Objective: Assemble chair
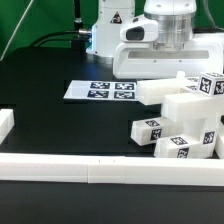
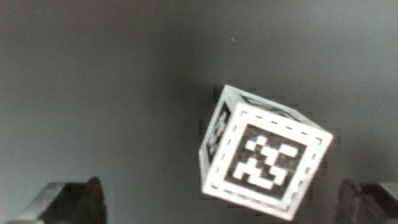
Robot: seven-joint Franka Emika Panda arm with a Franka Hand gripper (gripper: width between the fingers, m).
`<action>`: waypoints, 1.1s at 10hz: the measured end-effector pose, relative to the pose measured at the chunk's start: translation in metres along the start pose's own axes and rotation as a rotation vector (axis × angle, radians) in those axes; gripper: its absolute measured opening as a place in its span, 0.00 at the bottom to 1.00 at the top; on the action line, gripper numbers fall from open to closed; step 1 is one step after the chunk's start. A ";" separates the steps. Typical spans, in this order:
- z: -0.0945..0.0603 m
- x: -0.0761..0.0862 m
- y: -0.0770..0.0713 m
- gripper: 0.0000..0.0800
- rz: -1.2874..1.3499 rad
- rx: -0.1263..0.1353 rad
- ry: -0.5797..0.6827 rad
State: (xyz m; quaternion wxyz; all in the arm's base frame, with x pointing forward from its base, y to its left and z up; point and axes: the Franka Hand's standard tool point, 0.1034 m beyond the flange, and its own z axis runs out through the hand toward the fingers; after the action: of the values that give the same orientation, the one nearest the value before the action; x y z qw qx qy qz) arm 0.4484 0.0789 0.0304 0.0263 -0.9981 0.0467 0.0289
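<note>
Several white chair pieces with black-and-white tags stand joined together at the exterior view's right: a long flat piece (image 1: 165, 93), a tagged block (image 1: 212, 85), a short tagged piece (image 1: 148, 130) and a larger one (image 1: 182, 148). The arm's white hand (image 1: 165, 55) hangs over the back of this joined piece, and the pieces hide its fingertips there. In the wrist view my gripper (image 2: 222, 212) stands open, with one dark finger (image 2: 71, 200) at each side. A tagged white piece (image 2: 267, 150) lies tilted below and between them, untouched.
The marker board (image 1: 112, 90) lies flat on the dark table at mid-left. A long white border bar (image 1: 100, 168) runs along the front, and a short one (image 1: 5, 126) stands at the exterior view's left edge.
</note>
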 end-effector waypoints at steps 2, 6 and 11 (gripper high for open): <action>0.007 0.000 0.002 0.81 0.000 -0.005 0.013; 0.009 0.000 0.008 0.80 0.001 -0.008 0.010; 0.009 0.000 0.008 0.34 -0.001 -0.008 0.010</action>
State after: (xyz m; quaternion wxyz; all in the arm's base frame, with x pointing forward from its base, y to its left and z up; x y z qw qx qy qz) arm 0.4471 0.0717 0.0210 0.0219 -0.9984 0.0464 0.0241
